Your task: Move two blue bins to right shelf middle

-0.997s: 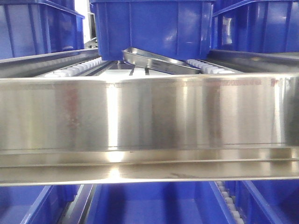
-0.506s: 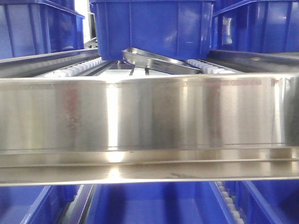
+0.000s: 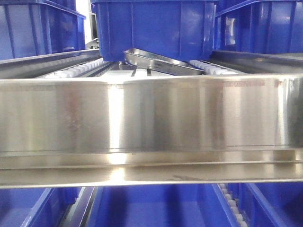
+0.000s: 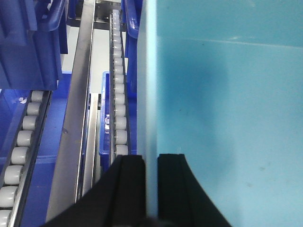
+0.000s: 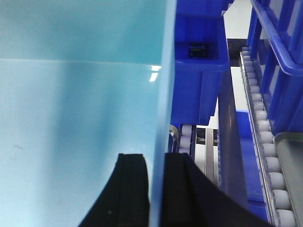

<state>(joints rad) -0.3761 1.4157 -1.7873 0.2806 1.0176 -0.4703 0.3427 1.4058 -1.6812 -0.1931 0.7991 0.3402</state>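
Left wrist view: the left gripper (image 4: 151,189) is clenched on the pale bin (image 4: 227,118). Its two black fingers (image 4: 129,189) stand one on each side of the bin's upright side wall, the outer finger against the outside face and the inner one against the inside face. The wall runs straight up the frame from between the fingers. The bin's smooth pale cyan interior fills everything to the right of it. Left of the wall, below and beyond, lie a track of white rollers (image 4: 118,109), a steel beam (image 4: 78,118) running alongside it, and dark bins (image 4: 28,42) at the upper left.

Right wrist view: the right gripper (image 5: 156,189) grasps the opposite side wall in the same way, with one finger inside and one outside. Here the pale interior lies to the left of the wall. To the right are more dark blue bins, a second roller track, and the corner of a steel tray (image 5: 289,161) at the lower right edge. The bin thus hangs between the two grippers, held by both side walls, above the roller tracks.

Front view: the broad brushed shelf rail (image 3: 151,118) spans the frame. Behind it a steel tray sits tilted on the rollers, with dark blue bins above and below the rail
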